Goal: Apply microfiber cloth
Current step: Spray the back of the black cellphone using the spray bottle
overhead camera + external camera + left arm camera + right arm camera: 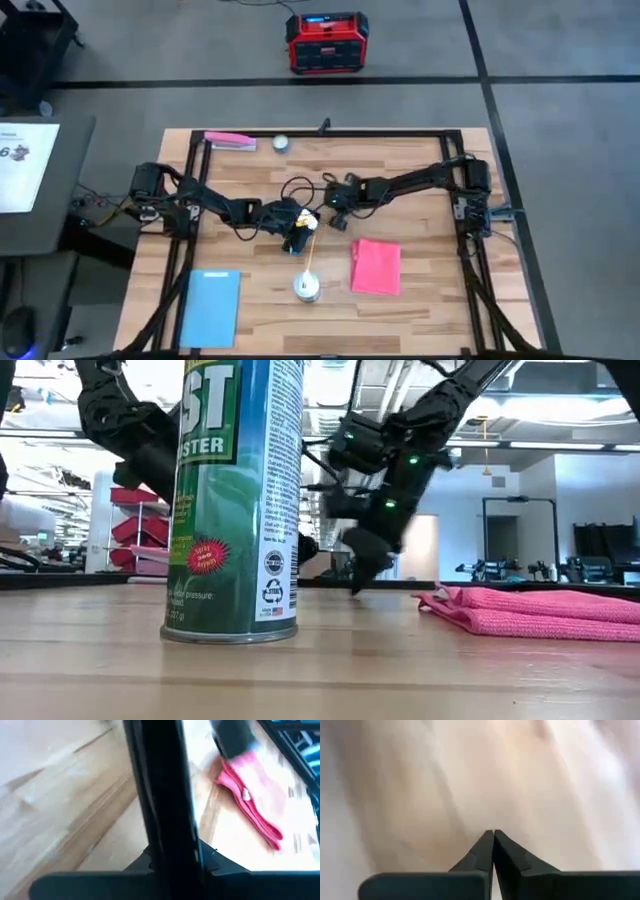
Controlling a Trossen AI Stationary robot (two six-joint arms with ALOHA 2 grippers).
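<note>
Softly folded, the pink microfiber cloth (376, 267) lies flat on wood-grain table (430, 200).

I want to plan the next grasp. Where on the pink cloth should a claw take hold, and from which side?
Probably best at the cloth's corner nearest the right claw, coming down from above. The cloth lies flat and folded on the table, so only a pinch of the stacked layers at an edge gives a grip. The right claw is shut now and must open first. The left claw holds a dark thing, so it is not free.
</note>
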